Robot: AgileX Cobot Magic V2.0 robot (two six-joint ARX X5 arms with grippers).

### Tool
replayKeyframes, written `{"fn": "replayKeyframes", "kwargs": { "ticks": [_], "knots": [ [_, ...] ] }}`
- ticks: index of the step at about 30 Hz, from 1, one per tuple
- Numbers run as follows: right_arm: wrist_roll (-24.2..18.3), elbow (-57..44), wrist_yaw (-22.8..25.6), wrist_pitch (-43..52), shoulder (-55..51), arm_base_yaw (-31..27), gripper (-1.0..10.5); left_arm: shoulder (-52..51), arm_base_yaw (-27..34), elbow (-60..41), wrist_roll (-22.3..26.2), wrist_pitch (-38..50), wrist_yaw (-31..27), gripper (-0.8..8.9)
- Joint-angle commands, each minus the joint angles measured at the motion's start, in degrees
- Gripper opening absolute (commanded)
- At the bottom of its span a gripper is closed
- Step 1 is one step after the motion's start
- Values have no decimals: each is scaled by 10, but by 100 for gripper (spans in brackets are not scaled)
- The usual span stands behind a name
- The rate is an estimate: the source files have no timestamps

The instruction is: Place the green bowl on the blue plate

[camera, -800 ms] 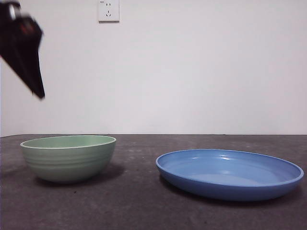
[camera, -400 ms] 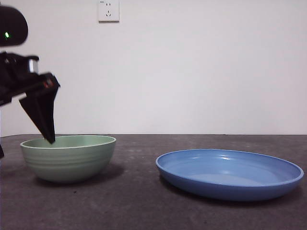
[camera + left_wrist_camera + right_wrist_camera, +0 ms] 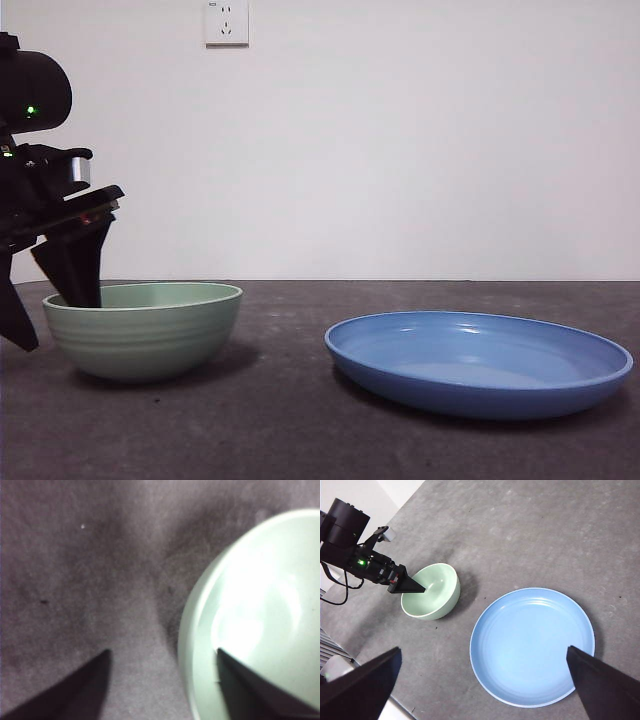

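Front view shows the green bowl point(image 3: 143, 329) standing upright on the dark counter point(image 3: 300, 420), mouth up; being round, it has no long axis to speak of. The blue plate point(image 3: 478, 362) lies flat on the counter, well apart from the bowl, with bare counter between them. The plate's far edge runs close to the frame's side but is not cut.

Left gripper point(image 3: 45, 300) sits at the bowl's rim on the side away from the plate. Its fingers are spread: one finger point(image 3: 72, 270) dips inside the bowl, the other point(image 3: 17, 315) hangs outside the wall, so the rim lies between them. In the left wrist view the green bowl point(image 3: 260, 615) is blurred and cut off by the frame, one finger point(image 3: 250, 685) over its inside and the other over the counter point(image 3: 75, 555); whether either finger touches the bowl cannot be told.

From the right wrist view, the right gripper point(image 3: 485, 685) hangs high above the bowl's surroundings, fingers wide apart and empty, with the green bowl point(image 3: 432, 592) and blue plate point(image 3: 532, 647) seen whole below. A white wall socket point(image 3: 226, 22) is fixed well above the bowl.
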Motion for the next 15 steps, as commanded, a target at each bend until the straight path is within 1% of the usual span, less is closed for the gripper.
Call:
{"fn": "replayKeyframes", "kwargs": {
  "ticks": [1, 3, 8, 15],
  "knots": [
    [-4, 10, -1, 3, 2, 2, 621, 9, -2, 10, -2, 5, 0, 232],
    [-4, 10, -1, 3, 2, 2, 621, 9, -2, 10, -2, 9, 0, 198],
    [-4, 10, -1, 3, 2, 2, 621, 9, -2, 10, -2, 14, 0, 15],
    [-4, 10, -1, 3, 2, 2, 621, 9, -2, 24, -2, 3, 0, 7]
  ]
}}
